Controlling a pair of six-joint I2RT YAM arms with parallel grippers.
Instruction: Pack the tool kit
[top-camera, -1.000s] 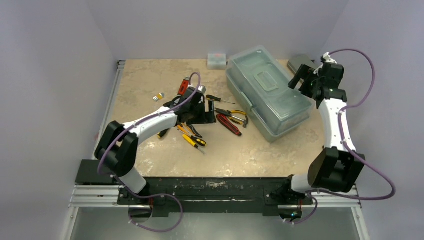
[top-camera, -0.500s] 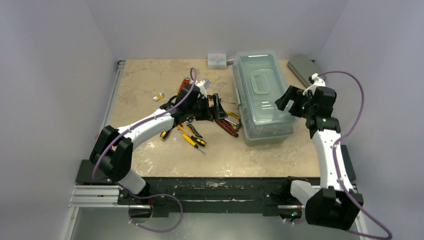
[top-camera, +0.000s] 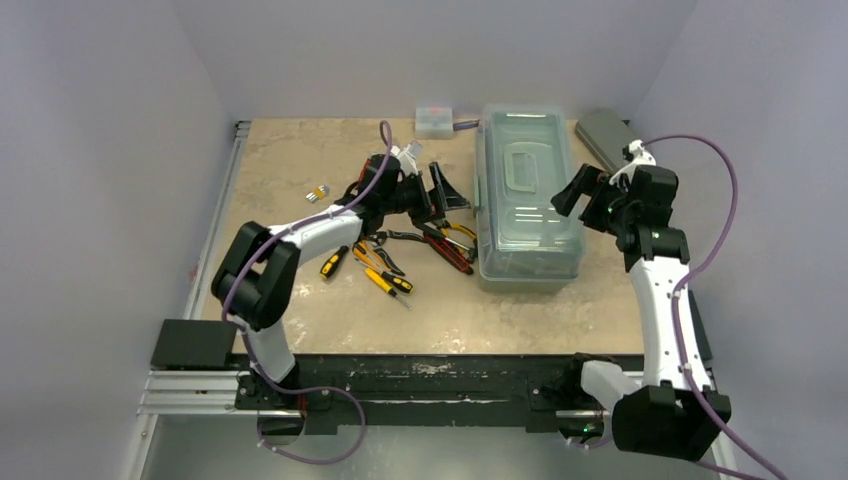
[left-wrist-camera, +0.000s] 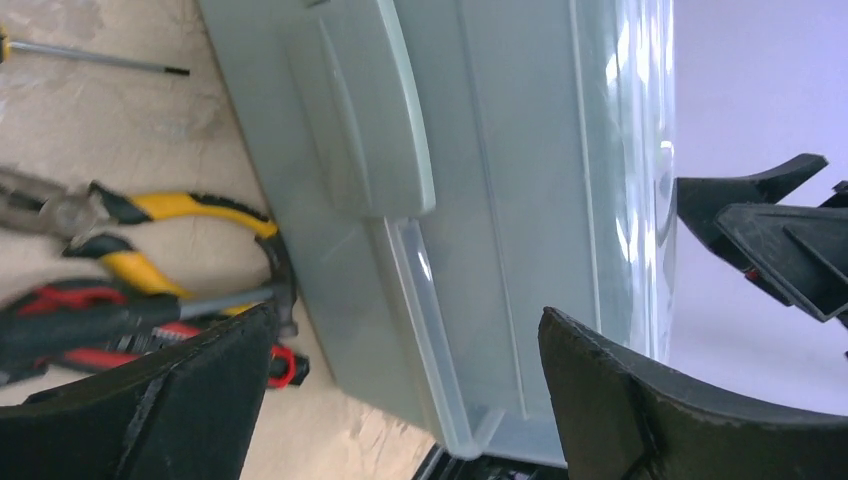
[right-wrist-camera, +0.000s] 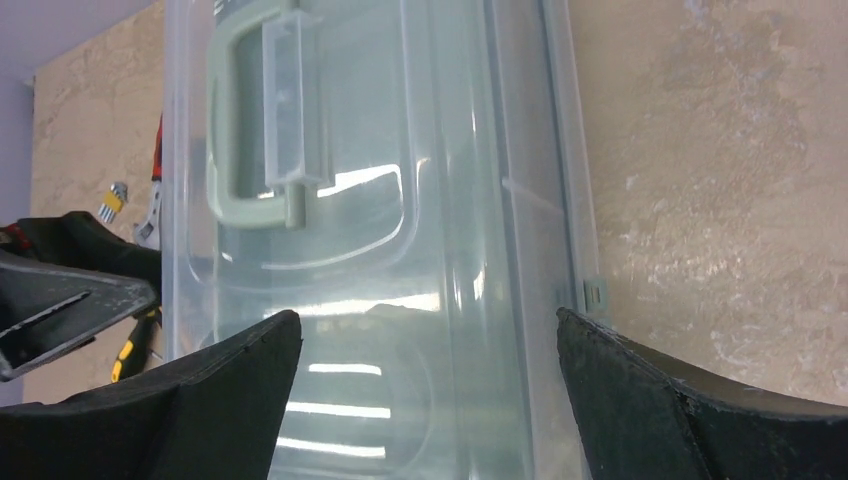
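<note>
left pincer (top-camera: 443, 195) wide open, empty | toolbox (top-camera: 527, 225) between | right pincer (top-camera: 578, 195) wide open, empty

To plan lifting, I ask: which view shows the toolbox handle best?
Right wrist: the handle is close and sharp on the lid. Top external shows it small; left wrist shows only the toolbox side.

The toolbox (top-camera: 528, 200) is sitting right of the pliers (top-camera: 452, 236); the small box (top-camera: 434, 120) is lying behind-left of it; the pad (top-camera: 604, 135) behind-right.
</note>
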